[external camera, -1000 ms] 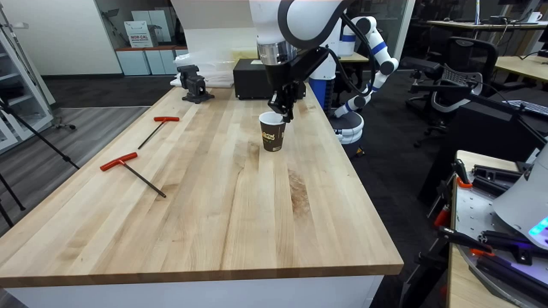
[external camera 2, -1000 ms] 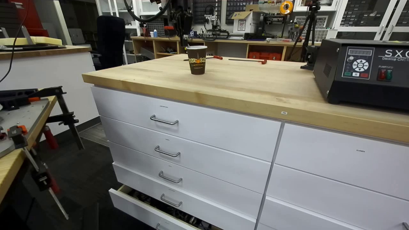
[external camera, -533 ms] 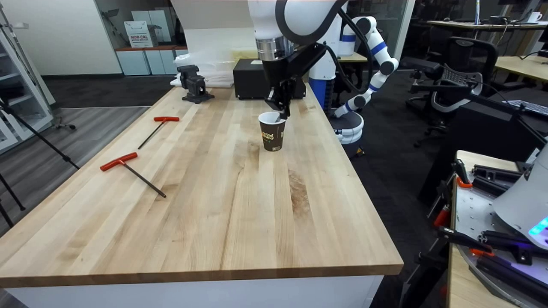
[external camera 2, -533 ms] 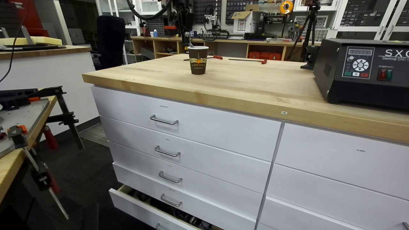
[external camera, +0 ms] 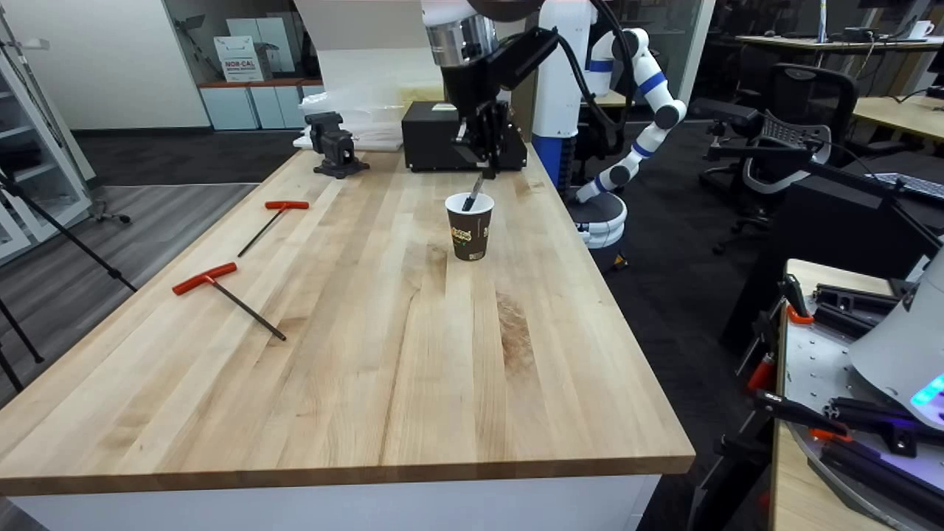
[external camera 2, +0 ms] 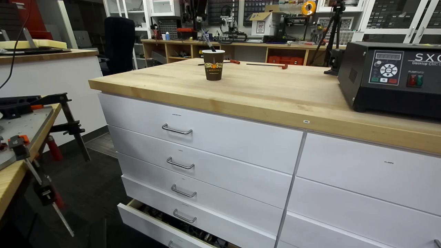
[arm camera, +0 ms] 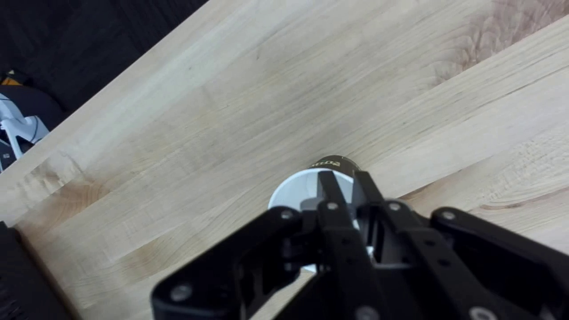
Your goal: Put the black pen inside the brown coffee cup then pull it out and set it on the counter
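Observation:
The brown coffee cup point(external camera: 470, 240) stands upright on the wooden counter point(external camera: 332, 398), its white rim up. It also shows in the wrist view point(arm camera: 334, 163). The black pen point(external camera: 474, 193) stands tilted above the cup, silvery part up; its dark lower end reaches into the cup's mouth. In an exterior view the pen point(external camera 2: 208, 40) stands well above the rim point(external camera 2: 213, 51). My gripper point(external camera: 488, 174) is above the cup, shut on the pen's upper end. In the wrist view the gripper point(arm camera: 344, 174) has a narrow gap between its fingers; the pen is mostly hidden there.
Two red-handled T-shaped tools point(external camera: 204, 279) lie on the far side of the counter. A black vise point(external camera: 335, 146) and a black control box point(external camera: 435, 136) stand at the back. The counter's edge runs close beside the cup point(external camera 2: 213, 70).
My gripper has risen from the cup's rim, and the pen has come up with it; far more of the pen now shows above the rim. The cup has stayed nearly in place.

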Action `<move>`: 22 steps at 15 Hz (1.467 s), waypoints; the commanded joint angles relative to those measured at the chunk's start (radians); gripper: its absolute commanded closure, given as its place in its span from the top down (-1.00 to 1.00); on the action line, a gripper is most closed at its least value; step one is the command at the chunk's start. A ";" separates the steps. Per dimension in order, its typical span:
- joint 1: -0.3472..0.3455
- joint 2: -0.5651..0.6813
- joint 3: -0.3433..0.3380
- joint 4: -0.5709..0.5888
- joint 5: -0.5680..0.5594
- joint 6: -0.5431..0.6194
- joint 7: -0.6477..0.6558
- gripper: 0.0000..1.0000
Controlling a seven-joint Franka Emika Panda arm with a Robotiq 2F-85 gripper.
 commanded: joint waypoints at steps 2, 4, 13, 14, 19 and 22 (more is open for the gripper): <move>0.021 -0.056 0.031 0.055 -0.002 -0.102 -0.037 -0.87; 0.031 -0.071 0.061 0.046 0.019 -0.100 -0.067 -0.87; 0.095 -0.053 0.207 -0.011 0.151 -0.098 -0.270 -0.87; 0.096 -0.051 0.216 -0.008 0.170 -0.103 -0.294 -0.87; 0.106 -0.033 0.215 -0.005 0.173 -0.091 -0.312 -0.11; 0.098 -0.031 0.206 -0.007 0.176 -0.080 -0.309 0.25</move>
